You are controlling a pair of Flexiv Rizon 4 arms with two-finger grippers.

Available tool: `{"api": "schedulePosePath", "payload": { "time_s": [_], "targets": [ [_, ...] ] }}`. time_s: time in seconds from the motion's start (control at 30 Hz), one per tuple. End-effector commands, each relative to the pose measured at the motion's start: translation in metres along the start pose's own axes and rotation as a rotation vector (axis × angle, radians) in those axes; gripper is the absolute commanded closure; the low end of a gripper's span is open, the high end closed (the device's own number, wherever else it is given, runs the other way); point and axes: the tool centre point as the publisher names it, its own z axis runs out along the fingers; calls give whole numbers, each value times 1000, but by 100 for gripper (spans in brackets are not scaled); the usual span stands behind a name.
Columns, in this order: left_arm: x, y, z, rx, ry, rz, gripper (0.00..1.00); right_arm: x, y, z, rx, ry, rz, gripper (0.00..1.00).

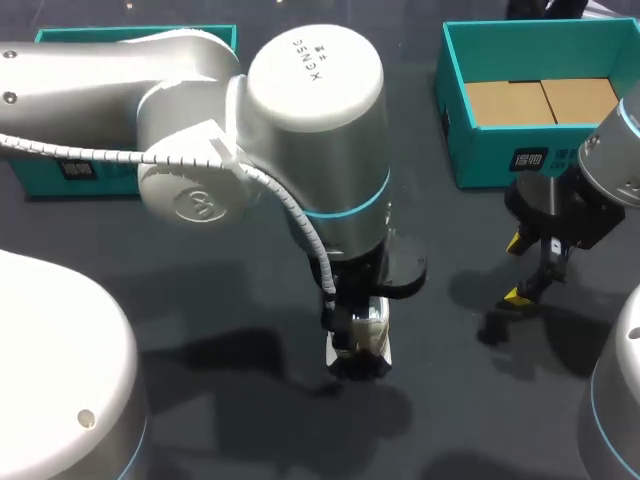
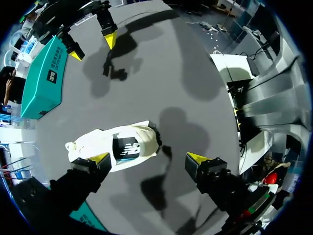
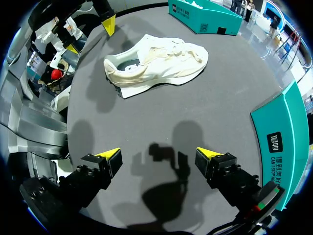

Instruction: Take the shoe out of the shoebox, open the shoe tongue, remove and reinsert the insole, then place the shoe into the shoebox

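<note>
Head view: the left arm's bulk covers most of the shoe [image 1: 375, 335], which lies on the table, out of the shoebox [image 1: 480, 150] (presumably so tongue and insole can be worked).

Left wrist view: the left gripper [image 2: 149, 157] hangs over the shoe, fingers spread and one tip at its side, clamping nothing.

Right wrist view: the right gripper [image 3: 160, 154] is splayed and empty, well apart from the shoe. The insole cannot be made out.
</note>
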Motion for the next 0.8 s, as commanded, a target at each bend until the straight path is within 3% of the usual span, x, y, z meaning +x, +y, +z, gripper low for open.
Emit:
{"api": "schedulePosePath", "payload": {
  "time_s": [0.03,0.8],
  "targets": [
    [0,-11,21,-10,9,-30,0,1,0,0,1,-3,0,0],
    [5,3,74,-16,6,-282,0,1,0,0,1,-3,0,0]
  ]
}}
